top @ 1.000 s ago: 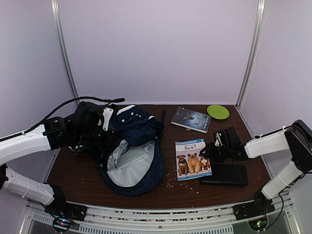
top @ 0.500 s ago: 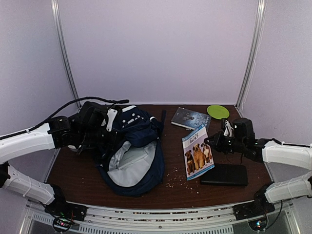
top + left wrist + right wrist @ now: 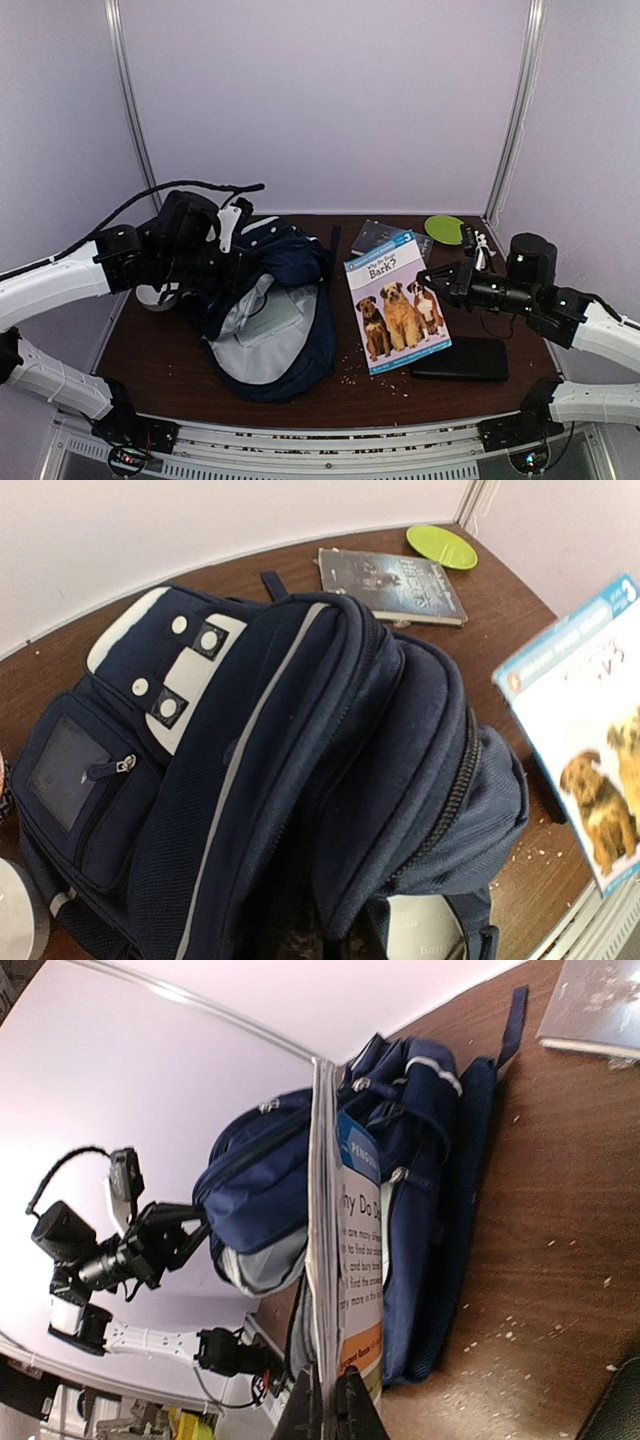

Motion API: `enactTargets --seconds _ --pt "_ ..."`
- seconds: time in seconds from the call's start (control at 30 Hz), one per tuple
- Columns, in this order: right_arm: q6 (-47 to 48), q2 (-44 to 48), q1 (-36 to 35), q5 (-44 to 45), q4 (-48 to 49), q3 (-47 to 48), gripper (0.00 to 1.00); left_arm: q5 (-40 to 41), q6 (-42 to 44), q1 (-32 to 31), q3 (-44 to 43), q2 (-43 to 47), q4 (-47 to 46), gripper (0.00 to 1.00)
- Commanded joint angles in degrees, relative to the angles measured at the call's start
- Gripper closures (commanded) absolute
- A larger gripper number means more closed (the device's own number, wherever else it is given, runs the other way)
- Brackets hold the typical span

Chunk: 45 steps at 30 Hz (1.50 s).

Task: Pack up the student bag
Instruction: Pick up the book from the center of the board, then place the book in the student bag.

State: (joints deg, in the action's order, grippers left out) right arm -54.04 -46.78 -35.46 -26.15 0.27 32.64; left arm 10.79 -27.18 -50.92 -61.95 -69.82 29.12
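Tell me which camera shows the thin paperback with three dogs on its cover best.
Top external: the thin dog-cover paperback shows its whole cover. Left wrist catches only a cropped part; right wrist sees it nearly edge-on.

Backpack (image 3: 290, 262): navy fabric, thin white stripe, white patches with snaps. Sits on left half of table (image 3: 150, 365), back end raised. Main compartment unzipped, gaping toward near edge; pale grey lining visible.
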Motion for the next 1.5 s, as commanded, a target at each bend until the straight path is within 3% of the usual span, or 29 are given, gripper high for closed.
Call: enactTargets --seconds 0.0,0.2,0.4,0.77,0.87,1.03,1.07,1.17,1.23,1.33,1.47 --pt "-6.29 -1.02 -5.68 -2.12 7.58 0.74 1.0 1.71 -1.69 0.73 -7.14 2.24 -7.81 1.0" --pt "-12.13 -8.33 -13.55 -0.39 20.51 1.11 1.0 -0.87 -2.36 0.73 -10.46 1.25 -9.96 1.0" --pt "-17.71 -21.56 -17.69 0.99 30.6 3.33 1.0 -2.66 -3.93 0.73 -10.59 1.08 -11.72 1.0" --pt "-24.67 -45.7 -19.65 3.1 43.24 12.83 1.0 -5.53 -5.0 0.31 -10.58 2.16 -12.6 1.0" --pt "-26.32 -51.85 -19.74 4.05 43.62 16.91 1.0 -5.49 -5.67 -0.08 -9.46 2.57 -12.61 1.0" --pt "-23.72 -58.66 -19.43 6.42 35.36 21.87 1.0 -4.57 -5.84 -0.24 -7.51 2.67 -12.61 1.0" --pt "-22.79 -59.18 -19.39 6.91 33.27 22.18 0.97 -4.1 -5.79 -0.24 -7.22 2.67 -12.5 1.0" --pt "-19.75 -58.15 -19.37 8.7 28.99 21.84 0.63 -3.27 -5.59 -0.24 -6.34 2.51 -12.41 1.0" --pt "-17.57 -56.66 -19.18 10.19 25.06 21.76 0.47 -2.95 -5.57 -0.24 -6.02 2.14 -12.47 1.0" --pt "-14.96 -54.05 -18.87 11.91 19.58 21.8 0.36 -2.95 -5.59 -0.24 -5.99 1.36 -12.76 1.0" --pt "-10.91 -48.21 -18.62 15.3 11.5 20.79 0.31 -2.84 -5.69 -0.24 -5.9 0.33 -12.96 1.0"
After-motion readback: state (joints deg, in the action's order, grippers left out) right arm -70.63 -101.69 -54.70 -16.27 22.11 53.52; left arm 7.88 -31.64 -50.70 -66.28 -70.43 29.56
